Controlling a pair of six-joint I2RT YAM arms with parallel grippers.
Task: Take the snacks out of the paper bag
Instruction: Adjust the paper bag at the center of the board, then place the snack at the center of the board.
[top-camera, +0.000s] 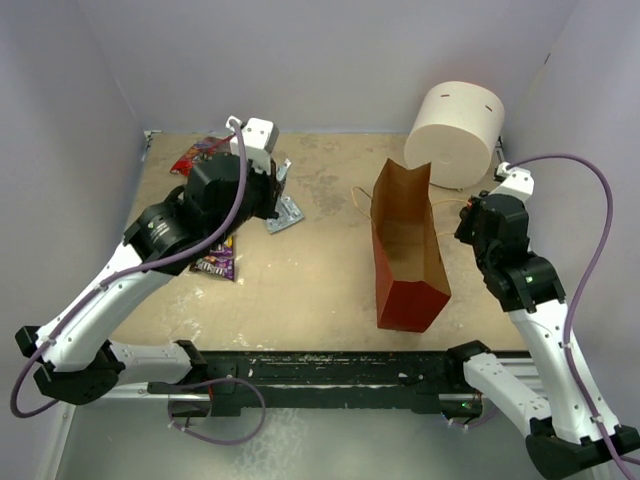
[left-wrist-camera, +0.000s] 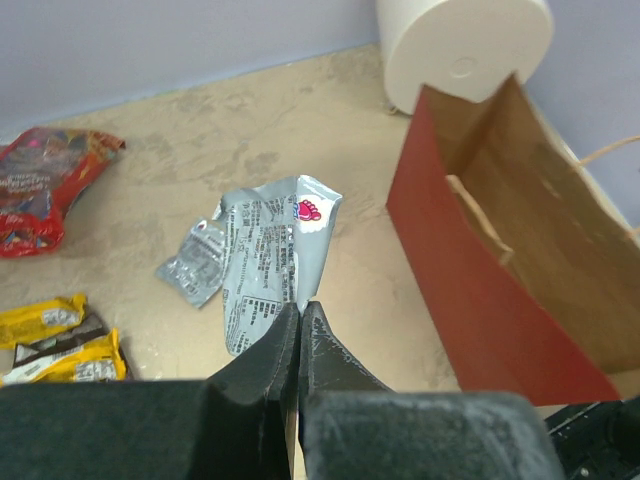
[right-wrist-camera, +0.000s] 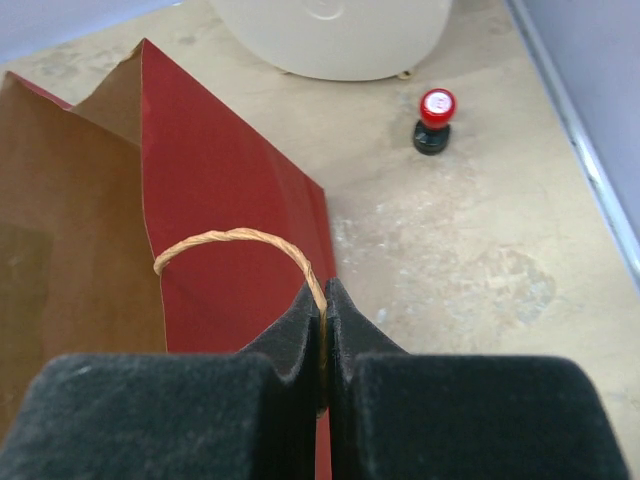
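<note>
Here, a tall red-brown paper bag (top-camera: 410, 305) stands open on the right of a sandy tabletop (top-camera: 320, 290). Its tan inside shows no packets from above, though the bottom is shadowed. The right pincer (right-wrist-camera: 323, 300) is closed on the bag's thin string handle (right-wrist-camera: 235, 234), on the bag's right side.

To the left, well apart from the bag, the left pincer (left-wrist-camera: 300, 318) is closed on the near edge of a crinkled silver-grey packet (left-wrist-camera: 270, 250). Whether the packet rests on the tabletop or hangs just above it is hard to tell. A smaller silver packet (left-wrist-camera: 195, 268) lies just left of it. A red cartoon-printed bag (left-wrist-camera: 40, 185), yellow wrappers (left-wrist-camera: 60, 355) and a dark purple packet (top-camera: 215, 262) lie further left.

The step looks like setting this packet down. Lower it until it lies flat, open the pincer fully, then lift straight up so the foil does not drag or cling.
</note>
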